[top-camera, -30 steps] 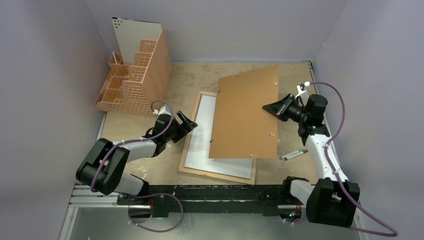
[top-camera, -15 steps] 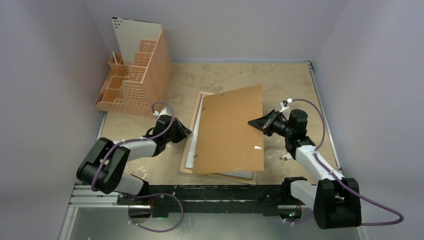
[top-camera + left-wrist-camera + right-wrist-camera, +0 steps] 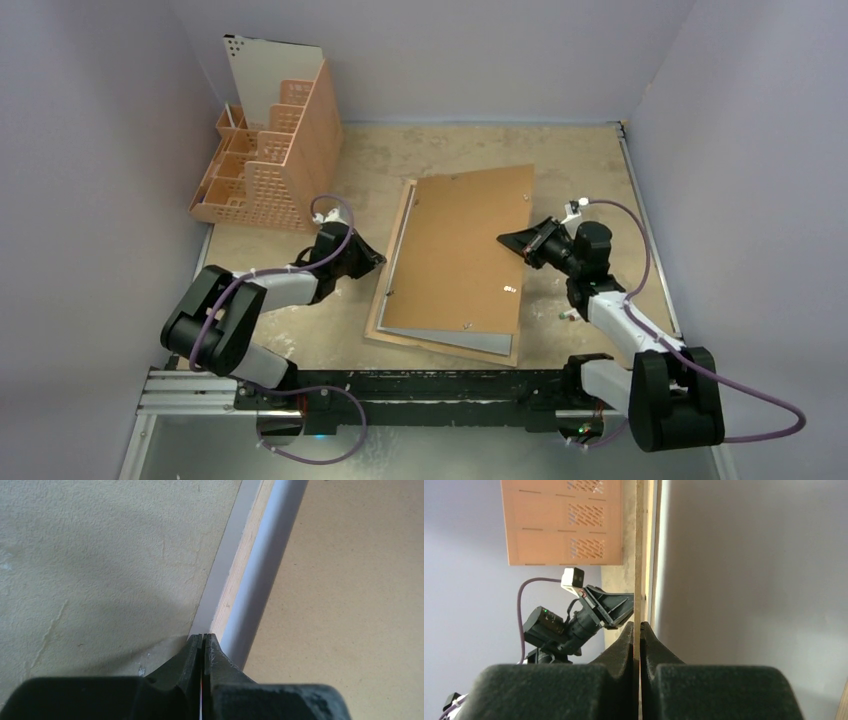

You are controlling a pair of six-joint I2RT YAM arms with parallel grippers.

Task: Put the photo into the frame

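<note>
- On the table [image 3: 400,150], near its middle, the frame [image 3: 376,320] is lying back up, its wood rim facing us.
- Over the frame the board [image 3: 460,250] is held slanting, its right side raised, covering most of it. It is a little askew, with its far right corner reaching out past the frame.
- Inside the frame, under the board, the photo [image 3: 485,343] is lying white side up. We are seeing only a pale strip of it along the board's left and near edges.
- At the frame's left edge our left gripper [image 3: 380,262] is resting low, its fingers pressed together with nothing between them. In the left wrist view the tips are touching the rim, just where the grey outer edge is meeting the wood.
- At the board's right edge our right gripper [image 3: 505,241] is pinching the board. In the right wrist view the thin sheet is running straight up from between the fingers.
- The board's right edge is hanging above the frame.
- At the far left of the table an organizer [image 3: 270,160] is standing well apart from the frame, with a white sheet [image 3: 270,70] standing up in its back slot.
</note>
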